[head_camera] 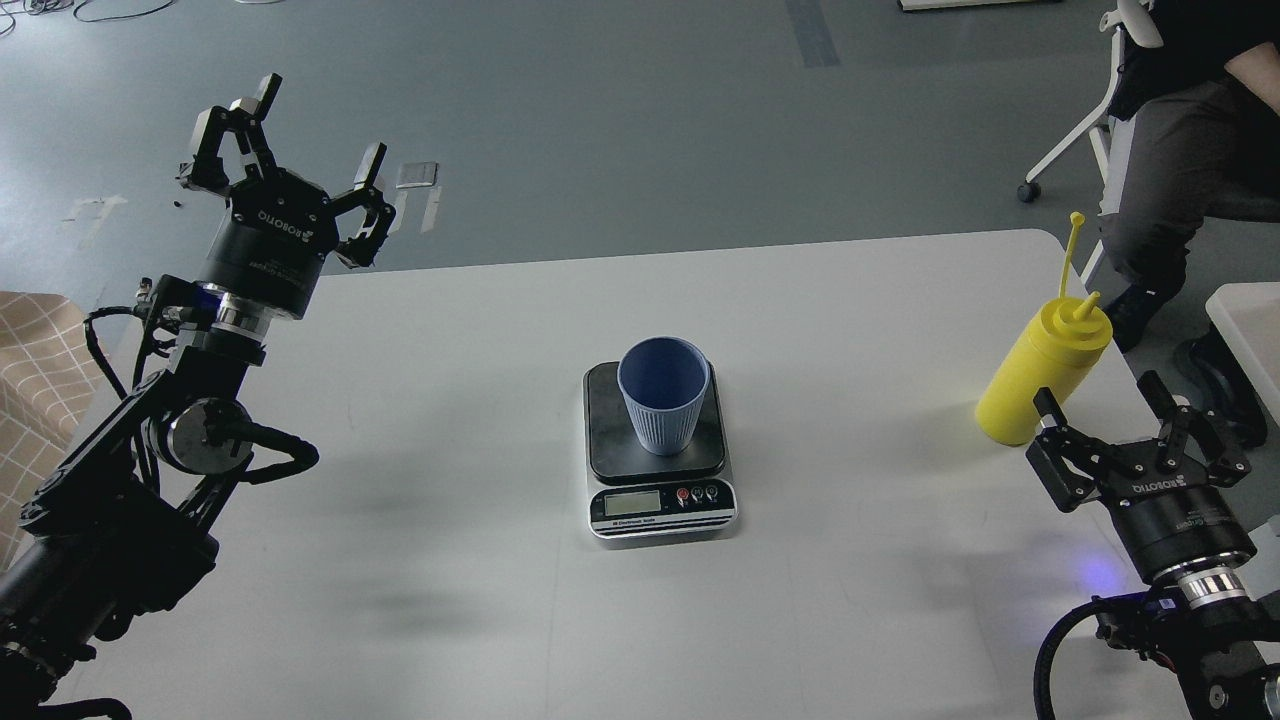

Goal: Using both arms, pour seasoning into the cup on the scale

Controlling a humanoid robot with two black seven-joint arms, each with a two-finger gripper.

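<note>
The light blue ribbed cup stands upright on the dark platform of the scale at the middle of the white table. The yellow seasoning bottle stands upright near the table's right edge, its thin cap stick pointing up. My right gripper is open and empty, just in front of the bottle and clear of it. My left gripper is open and empty, raised over the far left corner of the table.
The white table has a rounded far right corner. A seated person and a white office chair are beyond the table at the right. A beige checked surface lies at the far left.
</note>
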